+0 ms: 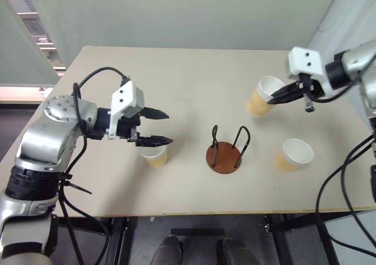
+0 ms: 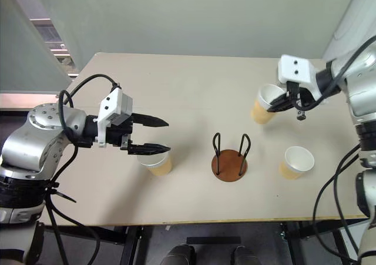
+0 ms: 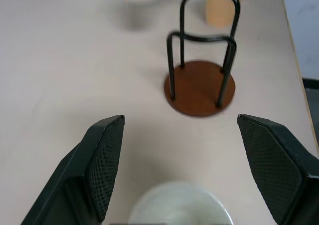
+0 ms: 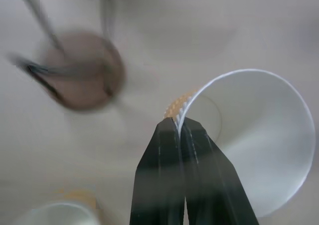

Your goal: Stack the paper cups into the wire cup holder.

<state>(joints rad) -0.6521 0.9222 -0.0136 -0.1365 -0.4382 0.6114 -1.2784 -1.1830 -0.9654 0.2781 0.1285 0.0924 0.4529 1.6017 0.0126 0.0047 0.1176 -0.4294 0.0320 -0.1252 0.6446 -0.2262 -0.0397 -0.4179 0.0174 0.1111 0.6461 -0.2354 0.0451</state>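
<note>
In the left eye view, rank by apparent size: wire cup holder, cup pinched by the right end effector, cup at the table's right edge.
1. Wire cup holder, largest.
2. Pinched cup and right-edge cup: alike; tilt prevents ranking.

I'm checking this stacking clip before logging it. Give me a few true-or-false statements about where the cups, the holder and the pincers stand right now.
1. The right pincer is shut on the rim of a paper cup. True.
2. The wire cup holder already has a cup in it. False: it is empty.
3. The left pincer is open above a cup. True.
4. A third cup lies on its side. False: it stands upright, right of the holder.
</note>
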